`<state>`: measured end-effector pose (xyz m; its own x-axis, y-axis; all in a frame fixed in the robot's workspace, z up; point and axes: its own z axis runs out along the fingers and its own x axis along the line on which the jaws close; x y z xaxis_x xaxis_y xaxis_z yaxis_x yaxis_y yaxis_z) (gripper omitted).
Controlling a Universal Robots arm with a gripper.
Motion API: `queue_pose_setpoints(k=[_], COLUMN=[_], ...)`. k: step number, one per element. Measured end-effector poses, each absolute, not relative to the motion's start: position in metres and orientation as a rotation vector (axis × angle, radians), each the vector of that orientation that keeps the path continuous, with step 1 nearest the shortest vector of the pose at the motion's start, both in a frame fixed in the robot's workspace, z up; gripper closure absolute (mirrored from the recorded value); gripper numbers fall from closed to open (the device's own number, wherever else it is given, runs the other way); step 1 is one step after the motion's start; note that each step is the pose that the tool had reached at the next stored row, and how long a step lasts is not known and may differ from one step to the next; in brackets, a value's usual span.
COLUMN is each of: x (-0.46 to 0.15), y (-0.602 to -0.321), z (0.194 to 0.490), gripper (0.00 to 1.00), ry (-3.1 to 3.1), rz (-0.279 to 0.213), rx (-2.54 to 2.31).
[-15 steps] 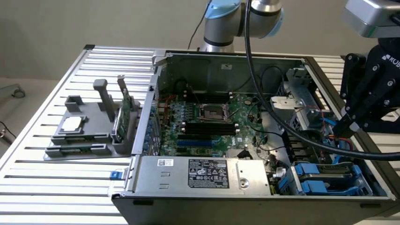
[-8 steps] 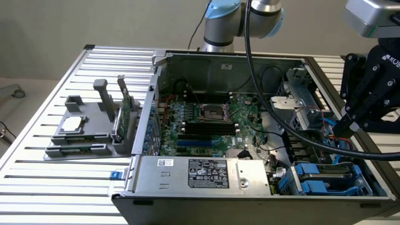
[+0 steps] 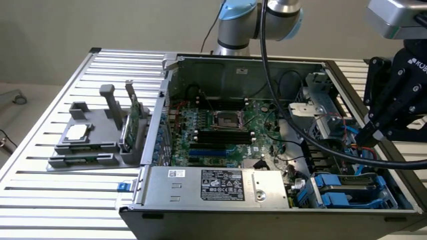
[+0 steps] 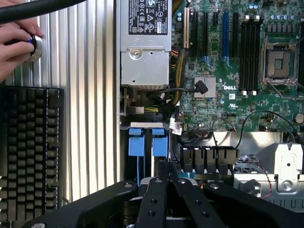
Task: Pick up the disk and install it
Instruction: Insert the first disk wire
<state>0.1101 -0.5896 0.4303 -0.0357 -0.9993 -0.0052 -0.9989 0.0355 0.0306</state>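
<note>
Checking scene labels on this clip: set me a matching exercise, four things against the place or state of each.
1. gripper
2. keyboard
3. green card
4. hand

A. upright in the grey holder
B. at a round knob
C. jaws shut, above the open computer case
D. flat on the slatted table

Pairs: 1-C, 2-D, 3-A, 4-B

The wrist view's edge cuts off a person's hand [image 4: 13, 42], a black keyboard [image 4: 28, 152] and the body of the pincer [image 4: 167, 166].
</note>
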Motion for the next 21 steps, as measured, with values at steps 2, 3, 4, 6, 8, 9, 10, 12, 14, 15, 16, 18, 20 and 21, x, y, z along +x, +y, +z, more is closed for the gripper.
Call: queue_pose_setpoints(k=[2,3,4,6,8,9,10,12,14,15,16,18,20,21], x=[0.1101,0.1101,0.1101,0.1101,0.1101,0.1101,0.1101,0.1101,0.1101,0.1101,0.1101,0.1101,0.1101,0.1101], y=[-0.5896,-0.5896,-0.5896,-0.5897,-0.5896,-0.5897,-0.5897,-0.5897,-0.5897,-0.5897,-0.5897,-0.5897,-0.5897,-0.5897], z=[0.4301,0.4301,0.4301,0.4299,0.4298,0.4297,0.4295,0.4293,0.4286,0.4282,0.4278,0.4266,0.4252,0.4246], gripper=[0.89,0.83,0.83,0.76,0.64,0.58,0.58,0.52,0.52,0.52,0.52,0.52,0.52,0.52], ry=[-2.284,-2.3,-2.317,-2.353,-2.387,-2.404,-2.421,-2.456,-2.492,-2.508,-2.525,-2.559,-2.591,-2.607], rz=[-0.041,-0.041,-0.041,-0.041,-0.042,-0.042,-0.042,-0.043,-0.043,-0.043,-0.044,-0.044,-0.044,-0.044], rx=[2.132,2.114,2.096,2.057,2.018,1.999,1.978,1.935,1.889,1.868,1.845,1.799,1.753,1.73])
